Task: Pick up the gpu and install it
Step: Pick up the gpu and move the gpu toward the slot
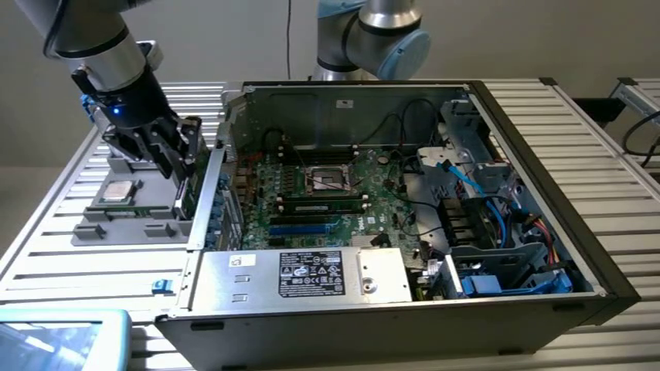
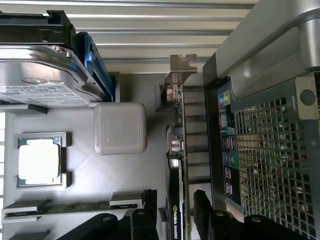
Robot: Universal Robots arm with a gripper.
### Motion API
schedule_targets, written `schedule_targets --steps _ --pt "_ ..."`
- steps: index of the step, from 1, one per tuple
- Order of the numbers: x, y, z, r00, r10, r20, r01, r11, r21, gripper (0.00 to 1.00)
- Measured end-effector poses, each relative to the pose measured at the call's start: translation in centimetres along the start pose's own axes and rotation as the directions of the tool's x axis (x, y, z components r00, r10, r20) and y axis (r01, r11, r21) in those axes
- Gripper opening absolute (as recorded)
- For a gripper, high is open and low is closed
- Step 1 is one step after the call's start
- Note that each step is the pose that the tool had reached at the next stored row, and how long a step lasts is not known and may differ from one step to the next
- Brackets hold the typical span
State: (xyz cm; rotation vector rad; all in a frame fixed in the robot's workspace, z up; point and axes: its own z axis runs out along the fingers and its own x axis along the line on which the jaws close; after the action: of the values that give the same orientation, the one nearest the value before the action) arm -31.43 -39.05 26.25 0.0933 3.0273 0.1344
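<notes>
Jaws of the gripper (image 2: 175, 197) spread astride the gpu (image 2: 177, 150), which stands on edge just outside the computer case (image 1: 330, 104). Step judged: pick-up, grasp not yet made. A sound hold calls for squeezing both card faces squarely.

Slatted metal counter (image 1: 52, 263) carries an open computer case (image 1: 552, 193), lying on its side. Inside: green motherboard (image 1: 382, 205) with one memory stick (image 1: 321, 206) seated at centre; labelled silver power supply (image 1: 299, 274) along the near edge; blue cables (image 1: 464, 174) at the exterior view's right. A grey parts tray (image 1: 113, 228) sits just beside the case at the exterior view's left. Tray contents: processor chip (image 2: 40, 161) in a square recess, hard drive (image 2: 40, 75), loose memory stick (image 2: 70, 206), grey square block (image 2: 120, 128). A teal box (image 1: 62, 336) occupies the near left corner.
</notes>
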Motion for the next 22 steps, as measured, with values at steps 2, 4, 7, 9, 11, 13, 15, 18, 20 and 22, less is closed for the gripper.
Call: schedule_targets --steps 2,4,7,9,11,13,15,18,20,22 --pt "0.0 -0.02 0.28 1.0 -0.006 -0.0007 0.006 1.0 -0.0033 0.44" --pt "-0.1 -0.04 0.46 0.9999 -0.014 -0.0016 0.014 0.9999 -0.0092 0.44" --pt "-0.1 -0.06 0.59 0.9996 -0.029 -0.0036 0.029 0.9994 -0.0188 0.44" --pt "-0.2 -0.08 0.75 0.9992 -0.04 -0.0043 0.04 0.9989 -0.0225 0.44" --pt "-0.2 -0.1 0.91 0.9988 -0.048 -0.0052 0.048 0.9986 -0.0235 0.44" --pt "-0.3 -0.13 1.24 0.9988 -0.049 -0.0052 0.049 0.9985 -0.0237 0.44" --pt "-0.3 -0.16 1.62 0.9988 -0.05 -0.0054 0.049 0.9985 -0.0237 0.44" --pt "-0.5 -0.19 2.14 0.9987 -0.05 -0.0053 0.05 0.9985 -0.0239 0.44" --pt "-0.6 -0.2 2.35 0.9988 -0.05 -0.0054 0.05 0.9985 -0.0245 0.44" --pt "-0.6 -0.22 2.62 0.9988 -0.049 -0.0054 0.049 0.9985 -0.0254 0.44"
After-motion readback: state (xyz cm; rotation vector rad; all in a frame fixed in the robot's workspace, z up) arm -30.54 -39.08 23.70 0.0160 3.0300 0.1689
